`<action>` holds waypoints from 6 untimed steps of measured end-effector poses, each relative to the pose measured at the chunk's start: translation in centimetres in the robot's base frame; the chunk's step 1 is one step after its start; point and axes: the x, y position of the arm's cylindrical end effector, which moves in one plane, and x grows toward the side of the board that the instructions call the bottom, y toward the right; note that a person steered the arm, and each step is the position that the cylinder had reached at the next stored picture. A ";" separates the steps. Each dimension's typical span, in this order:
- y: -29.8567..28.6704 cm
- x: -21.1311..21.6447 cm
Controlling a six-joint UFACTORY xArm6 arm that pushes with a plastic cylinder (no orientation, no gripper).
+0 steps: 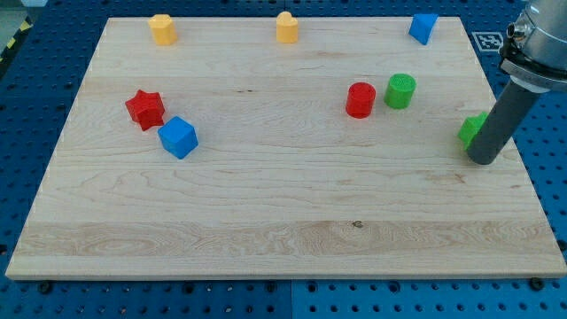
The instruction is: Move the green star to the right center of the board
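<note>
One green star (471,129) sits at the board's (266,221) right edge, mid-depth, partly hidden behind my tip (484,159), which touches its right side. No fingers, just a bare rod. Green cylinder (400,90) and red cylinder (361,100) sit left of it.

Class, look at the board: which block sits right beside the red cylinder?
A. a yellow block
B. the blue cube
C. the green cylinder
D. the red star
C: the green cylinder stands just to the view's right of the red cylinder, while the other blocks named lie far off at the view's left or along its top edge.
</note>
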 end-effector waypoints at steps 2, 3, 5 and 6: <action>0.0 -0.2; 0.0 -0.9; -1.2 -2.6; -1.2 -2.8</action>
